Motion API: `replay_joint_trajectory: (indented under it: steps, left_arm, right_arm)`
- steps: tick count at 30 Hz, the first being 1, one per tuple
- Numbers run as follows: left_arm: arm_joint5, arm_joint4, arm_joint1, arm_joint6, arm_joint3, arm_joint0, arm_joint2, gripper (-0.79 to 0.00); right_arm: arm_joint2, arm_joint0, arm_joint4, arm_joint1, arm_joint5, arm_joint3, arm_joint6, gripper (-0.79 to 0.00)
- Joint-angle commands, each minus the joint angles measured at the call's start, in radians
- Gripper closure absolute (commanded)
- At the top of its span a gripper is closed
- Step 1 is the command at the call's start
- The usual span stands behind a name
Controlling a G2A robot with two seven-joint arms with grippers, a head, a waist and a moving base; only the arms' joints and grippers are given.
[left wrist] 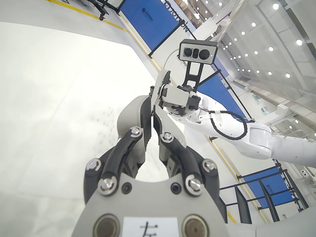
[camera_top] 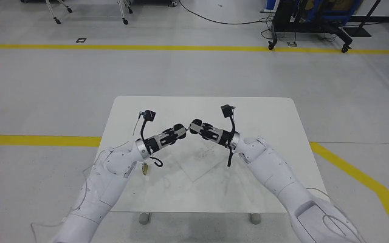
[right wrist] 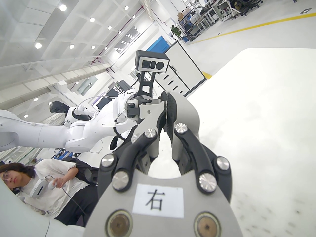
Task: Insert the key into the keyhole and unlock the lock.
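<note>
Top view has both arms meeting above the middle of the flat white matte table (camera_top: 255,115), the left gripper (camera_top: 180,129) and the right gripper (camera_top: 193,126) tip to tip, nearly touching. Each gripper has grey metal fingers on black linkage bars. The left one's black ribbed rubber pads (left wrist: 147,114) are pressed together, and so are the right one's pads (right wrist: 170,114). Whether anything thin sits between either pair cannot be told, and no key or keyhole can be made out there.

A small brass-coloured object (camera_top: 144,169) lies on the table left of the middle, close beside the left forearm. It may be the lock or the key, but it is too small to tell.

Judging from this, the step in hand is likely passing the key from the right gripper to the left in the air above the table. To insert the key well afterwards, one gripper should hold steady while the other lines the key's blade up with the slot along one axis. It should then push straight in with light force and twist only once the key is fully seated. Ribbed rubber grips smooth metal fairly well, yet a thin key could pivot between the pads if pushed off-axis.
</note>
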Motion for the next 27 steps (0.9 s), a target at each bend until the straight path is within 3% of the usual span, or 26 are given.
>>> replay_joint_trajectory:
  steps: [1,2,3,4,20,21,22,23,26,27]
  left_arm:
    - [-0.002,0.001,0.001,0.000,-0.002,0.002,-0.004,0.000]
    - [-0.003,0.000,0.002,0.001,-0.002,0.003,-0.006,0.000]
    - [-0.008,-0.005,0.002,0.001,-0.004,0.004,-0.008,0.000]
    - [-0.014,-0.010,0.003,0.000,-0.004,0.006,-0.010,0.000]
    - [-0.038,-0.067,0.011,-0.037,-0.003,0.013,-0.034,0.000]
    - [-0.039,-0.075,0.011,-0.039,-0.002,0.013,-0.036,0.000]
    - [-0.041,-0.083,0.012,-0.041,0.000,0.013,-0.037,0.000]
    - [-0.044,-0.092,0.012,-0.045,0.002,0.013,-0.039,0.000]
    - [-0.052,-0.107,0.014,-0.053,0.006,0.012,-0.044,0.000]
    - [-0.054,-0.111,0.014,-0.055,0.008,0.012,-0.046,0.000]
  right_arm:
    - [0.001,-0.001,-0.002,0.000,0.000,-0.002,0.002,0.000]
    - [0.001,-0.001,-0.002,0.000,0.000,-0.003,0.004,-0.172]
    - [0.001,-0.002,-0.002,0.001,0.000,-0.005,0.007,-0.705]
    - [0.001,-0.002,-0.002,0.001,0.000,-0.006,0.010,-0.785]
    - [0.012,-0.008,0.008,0.004,0.000,-0.012,0.014,-0.785]
    - [0.013,-0.008,0.012,0.004,0.000,-0.012,0.015,-0.674]
    - [0.014,-0.009,0.017,0.004,0.000,-0.012,0.016,-0.453]
    - [0.015,-0.008,0.022,0.004,0.000,-0.012,0.019,-0.314]
    - [0.017,-0.007,0.038,0.005,0.000,-0.011,0.028,0.000]
    - [0.018,-0.007,0.044,0.005,0.000,-0.012,0.031,0.000]
